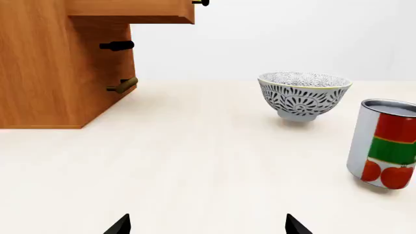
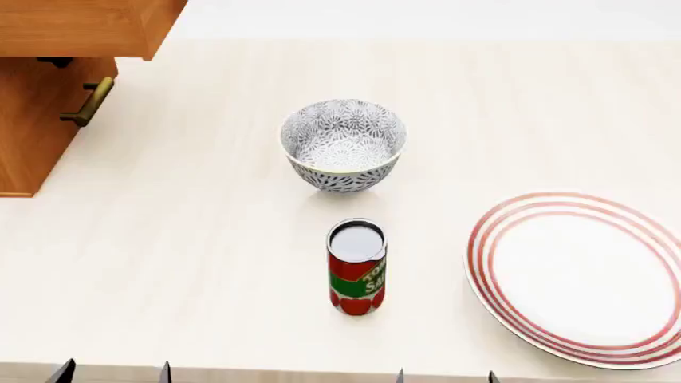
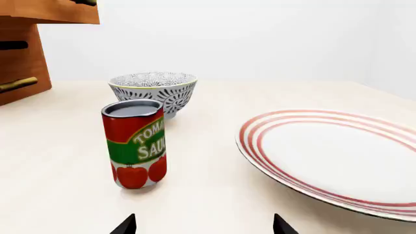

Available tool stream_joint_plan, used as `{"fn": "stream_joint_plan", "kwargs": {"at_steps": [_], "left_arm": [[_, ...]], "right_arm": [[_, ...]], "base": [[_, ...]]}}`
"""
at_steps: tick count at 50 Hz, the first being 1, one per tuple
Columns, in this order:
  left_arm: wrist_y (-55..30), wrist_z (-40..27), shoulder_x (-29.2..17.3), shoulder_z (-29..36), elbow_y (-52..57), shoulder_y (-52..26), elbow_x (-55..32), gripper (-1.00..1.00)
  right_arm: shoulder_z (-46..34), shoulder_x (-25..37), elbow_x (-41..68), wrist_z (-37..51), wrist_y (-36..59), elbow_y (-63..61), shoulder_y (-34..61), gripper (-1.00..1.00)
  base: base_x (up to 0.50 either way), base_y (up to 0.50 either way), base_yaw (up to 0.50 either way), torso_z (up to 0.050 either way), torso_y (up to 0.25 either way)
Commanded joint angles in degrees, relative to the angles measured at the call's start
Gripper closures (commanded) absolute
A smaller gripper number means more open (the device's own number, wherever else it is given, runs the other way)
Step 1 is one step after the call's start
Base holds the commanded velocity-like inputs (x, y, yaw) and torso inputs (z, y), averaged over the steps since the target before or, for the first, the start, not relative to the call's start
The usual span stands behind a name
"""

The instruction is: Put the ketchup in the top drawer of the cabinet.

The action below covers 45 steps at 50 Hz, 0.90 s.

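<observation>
The ketchup (image 2: 356,267) stands upright near the table's front edge, a red and green tin with a silver top; it also shows in both wrist views (image 1: 385,144) (image 3: 134,144). At the far left stands the orange-brown cabinet (image 2: 32,128), its top drawer (image 2: 85,28) pulled out and overhanging the lower drawer's brass handle (image 2: 91,101). My left gripper (image 2: 112,373) is open at the front edge, left of the tin, with nothing between its fingertips (image 1: 119,225). My right gripper (image 2: 445,377) is open too, just right of the tin, fingertips (image 3: 125,225) apart and empty.
A grey-patterned bowl (image 2: 343,144) sits behind the tin, between it and the back of the table. A white plate with red rings (image 2: 580,275) lies at the front right. The pale table (image 2: 191,255) stretches between cabinet and tin.
</observation>
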Motion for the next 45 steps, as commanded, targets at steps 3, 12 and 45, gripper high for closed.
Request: {"fn": "stream_joint_plan", "kwargs": {"at_steps": [3,12,45], "left_arm": [[-1.3,-1.7,-1.2,1.2,2.0,0.0,-1.7,-1.00],[-11.4,-3.6,-3.4,1.8,14.7,0.0,-3.6,-1.00],[-26.6,-7.6,-7.6,0.9,38.0,-5.0,-7.3,-1.00]], "right_arm": [[-2.0,1.2,-0.5,2.4,0.2,0.4,1.1,-1.00],[-2.6,3.0,-0.2,5.6,10.1,-12.1,2.7,-1.00],[-2.9,6.8,4.0,7.6,17.4,-31.0,4.3,-1.00]], "base": [[0.00,0.00,0.00,0.000,0.000],[0.00,0.00,0.00,0.000,0.000],[0.02,0.00,0.00,0.000,0.000]]}}
